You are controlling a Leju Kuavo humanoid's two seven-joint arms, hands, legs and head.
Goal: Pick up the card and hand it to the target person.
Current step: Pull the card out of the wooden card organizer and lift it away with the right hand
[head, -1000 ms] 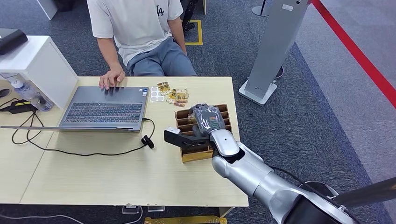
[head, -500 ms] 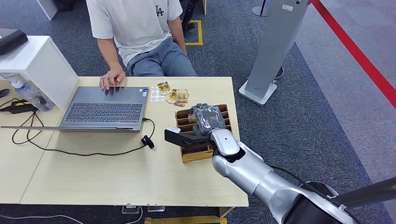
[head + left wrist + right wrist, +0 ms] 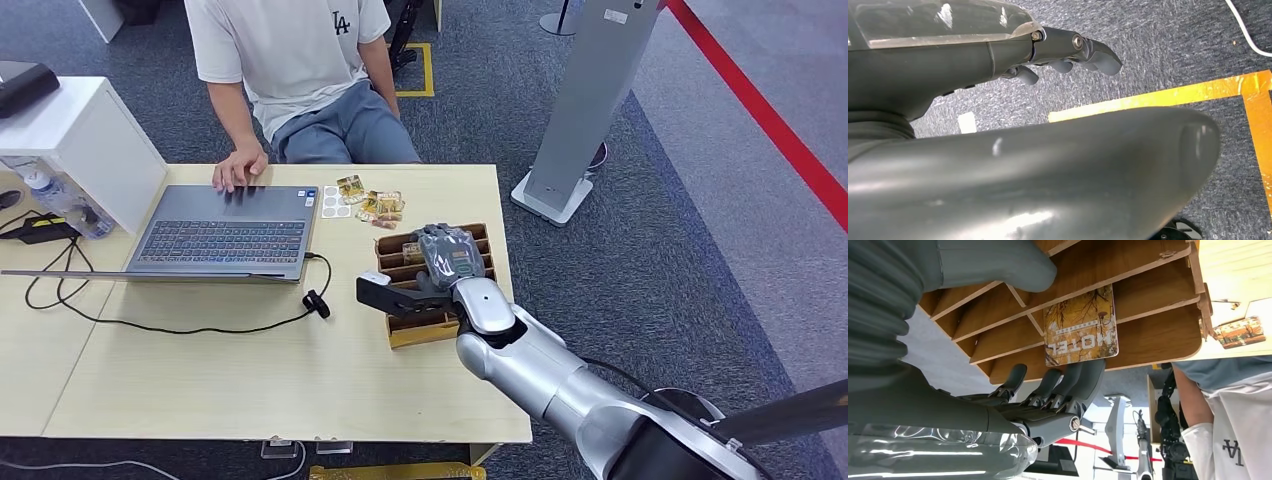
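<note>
**mod_a:** Head view first: silver right arm reaching in from the lower right, right hand [image 3: 443, 255] parked over the brown wooden slotted card rack [image 3: 432, 327] near the right edge of the pale wooden table [image 3: 250, 380]. Dark thumb sticking out to the side, towards the open grey laptop [image 3: 226, 232]

**servo_fan:** Holding anything yet?

**mod_a:** Doesn't look like it. Right wrist view: dark fingers [image 3: 1083, 381] spread a bit and curled along the rack's outer wall, thick grey thumb [image 3: 998, 262] lying on the other side across the dividers. Fingertips right at the edge of the yellow-brown card printed "HOTEL" [image 3: 1080, 326], hard to say if touching. Nothing pinched

**servo_fan:** So the card's where exactly?

**mod_a:** Sitting upright in one of the rack's slots, leaning on a divider, between thumb and fingers. Couple more small yellow cards [image 3: 372, 203] loose on the table beyond the rack, next to some round white stickers [image 3: 334, 201]

**servo_fan:** And the person?

**mod_a:** Seated at the far side in a white T-shirt [image 3: 290, 50], one hand [image 3: 238, 167] resting at the laptop's far edge. Well apart from the rack

**servo_fan:** Left hand?

**mod_a:** Left wrist view: left hand [image 3: 1058, 50] hanging above grey carpet with yellow tape [image 3: 1168, 97], fingers slightly bent and apart, empty
</note>
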